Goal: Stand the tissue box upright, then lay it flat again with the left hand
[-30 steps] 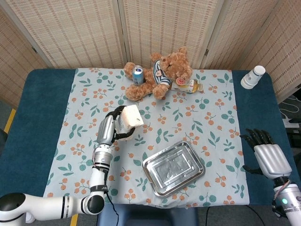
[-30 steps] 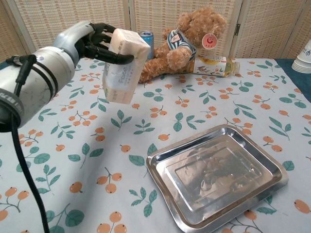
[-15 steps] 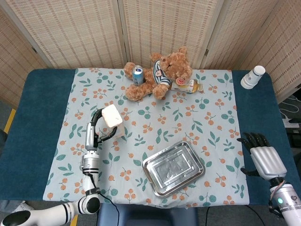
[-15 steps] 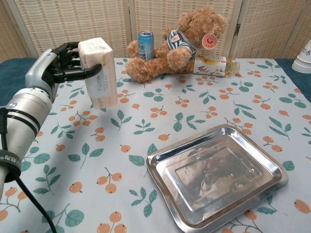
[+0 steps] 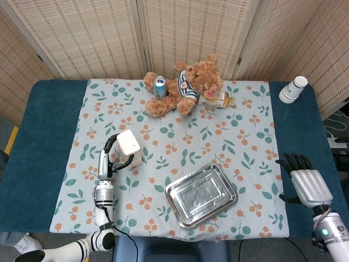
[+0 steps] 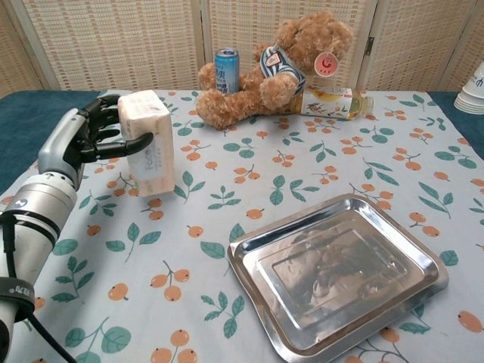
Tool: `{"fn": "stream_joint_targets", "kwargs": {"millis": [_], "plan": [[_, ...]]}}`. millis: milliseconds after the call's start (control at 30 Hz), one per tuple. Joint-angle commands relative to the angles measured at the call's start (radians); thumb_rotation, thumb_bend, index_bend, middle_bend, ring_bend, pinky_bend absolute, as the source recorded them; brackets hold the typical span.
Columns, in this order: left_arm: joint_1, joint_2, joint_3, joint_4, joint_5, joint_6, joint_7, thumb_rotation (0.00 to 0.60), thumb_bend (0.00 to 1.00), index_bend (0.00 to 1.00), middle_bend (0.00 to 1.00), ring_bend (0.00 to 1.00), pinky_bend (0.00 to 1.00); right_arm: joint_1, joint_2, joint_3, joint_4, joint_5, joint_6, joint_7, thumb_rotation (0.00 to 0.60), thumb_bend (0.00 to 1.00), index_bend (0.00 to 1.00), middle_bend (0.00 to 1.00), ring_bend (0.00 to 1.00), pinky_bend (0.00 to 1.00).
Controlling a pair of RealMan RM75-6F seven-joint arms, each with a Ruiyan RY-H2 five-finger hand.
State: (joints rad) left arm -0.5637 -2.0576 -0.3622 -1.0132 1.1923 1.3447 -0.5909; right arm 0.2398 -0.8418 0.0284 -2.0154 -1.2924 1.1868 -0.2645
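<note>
- Since the earlier frame the left hand (image 6: pixel 94 136) has lowered the tissue box (image 6: pixel 147 151) toward the table's left edge; its bottom is still a little above the tablecloth (image 6: pixel 227 204).
- The box stands upright, long axis vertical, with the hand gripping its top from the left.
- The right hand (image 5: pixel 308 183), empty with fingers spread, is well apart at the right edge.
- Contact under the box has not been made yet.
</note>
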Motion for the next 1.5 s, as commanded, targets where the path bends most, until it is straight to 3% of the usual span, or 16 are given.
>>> {"fn": "stream_joint_targets", "kwargs": {"millis": [33,233,467,567,867,1100,1500], "plan": [[0.008,-0.013,0.003,0.025,0.006,-0.012,-0.016,0.600,0.20,0.28,0.33,0.10,0.13,0.001,-0.001,-0.001,0.000,0.002,-0.002,-0.002,0.600,0.12,0.18,0.06,0.00,0.00],[0.018,-0.024,0.002,0.061,0.007,-0.034,-0.027,0.600,0.19,0.24,0.29,0.08,0.13,0.003,-0.004,-0.002,0.001,0.003,-0.002,-0.006,0.600,0.12,0.18,0.06,0.00,0.00],[0.034,-0.026,0.006,0.079,0.019,-0.047,-0.042,0.600,0.18,0.07,0.15,0.01,0.13,0.002,-0.001,-0.002,0.001,0.002,0.000,-0.004,0.600,0.12,0.18,0.06,0.00,0.00],[0.041,-0.020,0.004,0.062,0.015,-0.060,-0.040,0.600,0.16,0.00,0.03,0.00,0.12,0.003,-0.001,-0.004,0.001,0.001,-0.001,-0.003,0.600,0.12,0.18,0.06,0.00,0.00],[0.062,0.016,0.015,0.012,0.028,-0.069,0.002,0.600,0.13,0.00,0.00,0.00,0.06,0.003,-0.003,-0.006,0.002,0.000,-0.001,-0.008,0.600,0.12,0.19,0.06,0.00,0.00],[0.103,0.079,0.022,-0.105,0.052,-0.014,0.058,0.600,0.13,0.00,0.00,0.00,0.05,0.005,-0.005,-0.007,0.002,0.003,-0.003,-0.014,0.600,0.12,0.19,0.06,0.00,0.00],[0.207,0.266,0.056,-0.429,0.127,0.114,0.166,0.600,0.13,0.00,0.00,0.00,0.04,0.012,-0.008,-0.008,-0.003,-0.009,-0.009,-0.015,0.600,0.12,0.19,0.06,0.00,0.00]]}}
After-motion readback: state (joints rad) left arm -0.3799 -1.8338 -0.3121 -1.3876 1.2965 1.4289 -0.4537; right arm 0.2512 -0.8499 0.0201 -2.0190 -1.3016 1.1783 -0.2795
